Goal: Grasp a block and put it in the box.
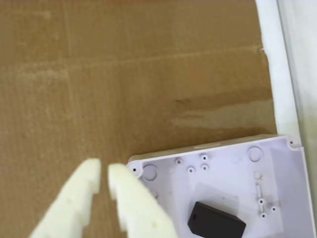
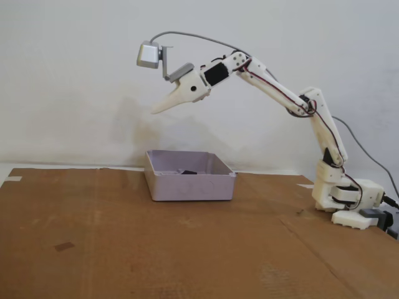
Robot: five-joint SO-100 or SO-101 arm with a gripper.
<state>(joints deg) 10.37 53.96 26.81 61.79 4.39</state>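
A black block [image 1: 216, 220] lies flat on the floor of the shallow white box [image 1: 208, 146]. In the fixed view the block [image 2: 188, 172] shows just over the rim of the box [image 2: 190, 187], which sits on the brown cardboard. My gripper [image 1: 104, 171] has white fingers that are nearly together with nothing between them. In the fixed view the gripper [image 2: 156, 111] hangs high above the box's left edge and points down to the left.
The cardboard sheet [image 2: 124, 249] covers the table, with a white strip [image 1: 277, 59] along its edge. The arm's base [image 2: 349, 202] stands at the right. A small dark patch [image 2: 63, 246] lies at the front left. A white wall is behind.
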